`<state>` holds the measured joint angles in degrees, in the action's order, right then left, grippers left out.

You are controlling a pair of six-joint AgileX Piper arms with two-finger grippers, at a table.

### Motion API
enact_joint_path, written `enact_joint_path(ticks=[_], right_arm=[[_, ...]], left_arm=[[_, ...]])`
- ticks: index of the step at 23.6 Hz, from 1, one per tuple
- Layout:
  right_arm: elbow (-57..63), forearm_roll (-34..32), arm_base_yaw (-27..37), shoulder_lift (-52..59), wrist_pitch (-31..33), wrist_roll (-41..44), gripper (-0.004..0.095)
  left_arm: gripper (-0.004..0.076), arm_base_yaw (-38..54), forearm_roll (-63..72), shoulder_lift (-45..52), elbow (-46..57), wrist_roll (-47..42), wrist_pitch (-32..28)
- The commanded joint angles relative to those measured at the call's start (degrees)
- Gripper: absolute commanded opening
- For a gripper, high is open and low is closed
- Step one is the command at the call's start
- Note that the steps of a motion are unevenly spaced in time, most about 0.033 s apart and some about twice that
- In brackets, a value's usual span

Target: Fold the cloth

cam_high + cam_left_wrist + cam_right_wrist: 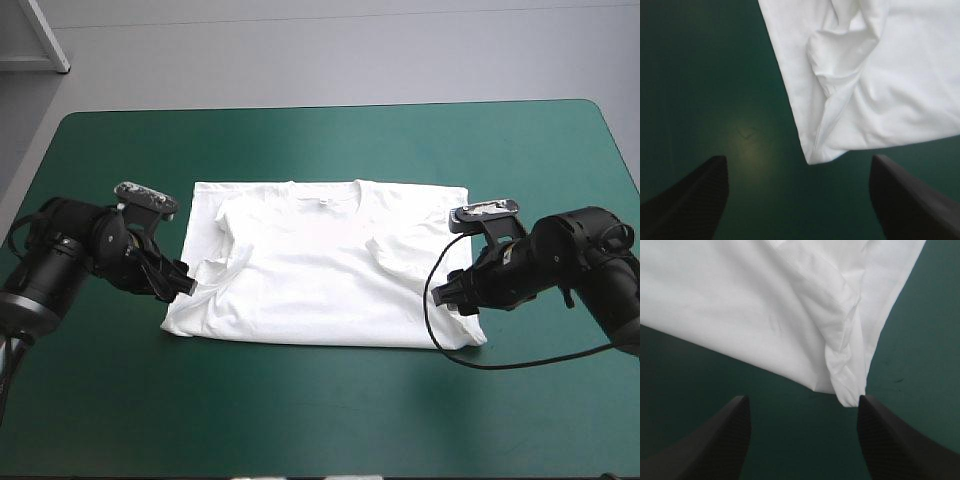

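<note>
T-shirt lies spread flat mid-table on the cover, collar toward the far edge and both sleeves turned in over the body. The left gripper is well above its near left corner, the right gripper well above its near right corner. Both have their fingers wide apart and hold nothing.

As I judge it, the main risk is a partial pinch. Each corner is a stack of layers (front, back and a rumpled inner fold beside it), and fingers that close too shallow could take only the top sheet, so the lower layers would drag or sag as the hem rises.

On the left, the corner sits about midway between the fingers. On the right, the corner tip lies close against one finger rather than centred, so closing there could nudge the cloth sideways or catch only a sliver that slips out.

Going in too low could push the hem along the cover and bunch it. If the two arms then lift unevenly, the fold line would skew and the turned-in sleeves could fall open.
</note>
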<state>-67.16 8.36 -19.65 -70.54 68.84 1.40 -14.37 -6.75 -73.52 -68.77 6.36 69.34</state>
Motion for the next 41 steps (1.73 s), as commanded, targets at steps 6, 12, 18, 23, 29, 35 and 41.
enact_joint_path(ticks=[6, 12, 18, 23, 29, 35, 41], right_arm=[[-0.1, 2.6, 0.0, 3.5, -1.2, -0.1, 0.0576], [0.7, 3.6, 0.0, 3.7, -1.2, -0.3, 0.0576], [8.8, 1.6, 0.0, 3.5, -3.3, -1.4, 0.0576], [9.0, -2.1, 0.0, -1.7, -5.3, -2.4, 0.0576], [9.0, -2.7, 0.0, -9.9, -10.4, -3.7, 0.0576], [9.0, -2.5, 0.0, -17.1, -10.3, -4.5, 0.0545], [9.0, -2.2, 0.0, -17.5, -10.3, -4.3, 0.0188]], left_arm=[[0.0559, -0.2, 2.0, -2.7, 14.2, -1.2, -14.6], [0.0529, -0.2, 2.0, -9.8, 15.2, -1.8, -18.5], [0.0064, -0.2, 2.0, -14.1, 15.2, -1.4, -18.8], [0.0019, -0.2, 2.0, -14.2, 15.2, -1.0, -18.8], [0.0019, -0.2, 2.0, -14.2, 15.2, -1.0, -18.4], [0.0019, -0.2, 2.0, -14.2, 15.2, -1.0, -18.4], [0.0019, -0.2, 2.0, -14.2, 15.2, -1.0, -18.9]])
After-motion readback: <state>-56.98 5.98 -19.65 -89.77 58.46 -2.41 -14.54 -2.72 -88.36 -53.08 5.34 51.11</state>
